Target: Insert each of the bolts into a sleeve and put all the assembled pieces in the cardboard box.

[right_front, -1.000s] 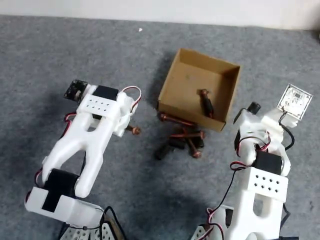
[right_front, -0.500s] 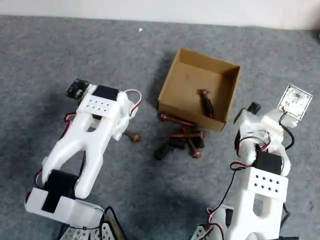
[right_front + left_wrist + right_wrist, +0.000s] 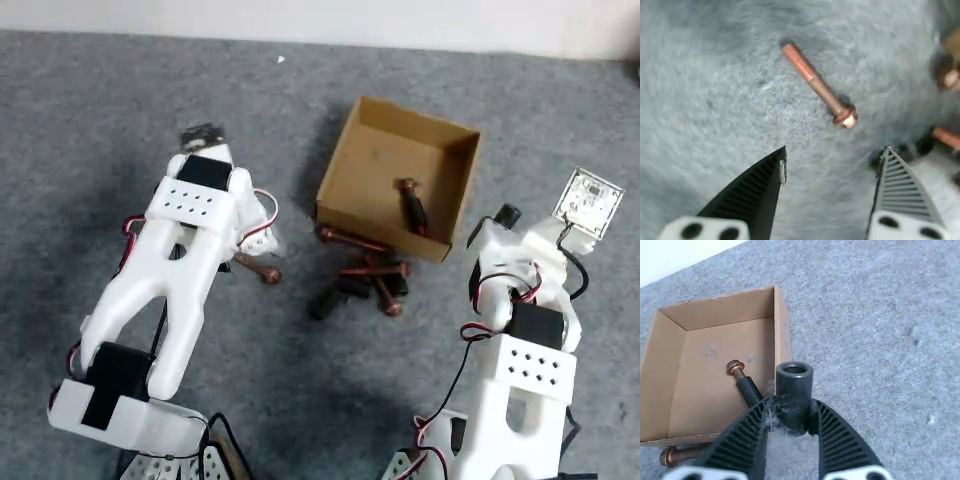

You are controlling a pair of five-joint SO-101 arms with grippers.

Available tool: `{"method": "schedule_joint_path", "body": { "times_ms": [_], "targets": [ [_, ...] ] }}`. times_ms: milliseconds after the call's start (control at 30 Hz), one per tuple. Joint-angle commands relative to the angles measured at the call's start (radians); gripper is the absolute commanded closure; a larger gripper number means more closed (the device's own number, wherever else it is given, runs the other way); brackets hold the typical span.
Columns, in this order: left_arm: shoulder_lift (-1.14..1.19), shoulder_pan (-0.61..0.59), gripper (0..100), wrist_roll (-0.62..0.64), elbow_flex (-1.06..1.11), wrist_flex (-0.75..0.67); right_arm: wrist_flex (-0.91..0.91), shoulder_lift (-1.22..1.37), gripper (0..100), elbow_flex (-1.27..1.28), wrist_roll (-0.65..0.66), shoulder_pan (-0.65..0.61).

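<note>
- Left gripper [image 3: 835,152] hangs with its jaws wide apart over the grey carpet [image 3: 90,100], and nothing is between them.
- Just past its tips a loose bolt [image 3: 817,85] lies flat on the carpet, a copper-coloured shank with a flanged head, touching neither jaw.
- From the high view that same bolt [image 3: 258,268] sits left of centre in the frame, right beside the white left arm [image 3: 175,260], which stretches up from the lower left corner.
- Over on the other side, the right gripper [image 3: 791,410] is clamped on a black sleeve [image 3: 795,377], held upright with its open bore facing up.
- That sleeve is just outside one side wall of the cardboard box [image 3: 782,325], close to it but not inside.
- In the high view the box [image 3: 380,225] stands upper right of centre, and the right arm [image 3: 525,340] rises from the lower right corner to a spot just right of the box.
- One assembled piece [image 3: 412,205], a bolt pushed into a sleeve, lies on the box floor near the lower wall.
- Below the box, near the frame's centre, a small pile of bolts and sleeves [image 3: 365,280] lies jumbled on the carpet, with one long bolt [image 3: 350,238] just beside the box's front wall.
</note>
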Motion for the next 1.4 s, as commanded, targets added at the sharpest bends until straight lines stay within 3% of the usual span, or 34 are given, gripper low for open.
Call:
{"method": "schedule_joint_path", "body": {
  "times_ms": [0,167,367,767,1000,1133,1367],
  "targets": [
    [-0.035,-0.012,71,-0.304,-0.022,0.005,-0.035,-0.024,99.1,-0.005,0.011,-0.015],
    [-0.035,-0.038,71,-0.663,0.018,0.003,-0.048,-0.024,99.1,-0.005,0.011,-0.015],
    [-0.035,-0.077,71,-1.178,0.038,-0.112,-0.111,-0.025,99.1,0.036,0.012,-0.015],
    [-0.033,-0.071,71,-1.818,0.143,-0.270,-0.117,-0.024,99.1,0.038,0.014,-0.015],
    [-0.031,-0.042,71,-1.872,0.213,-0.443,-0.117,-0.024,99.1,0.038,0.014,-0.015],
    [0.045,0.005,71,-1.872,0.182,-0.456,-0.117,-0.027,99.1,0.038,0.015,-0.013],
    [0.341,0.019,73,-1.840,-0.056,-0.422,-0.117,-0.028,99.1,0.038,0.015,-0.013]
  ]
}}
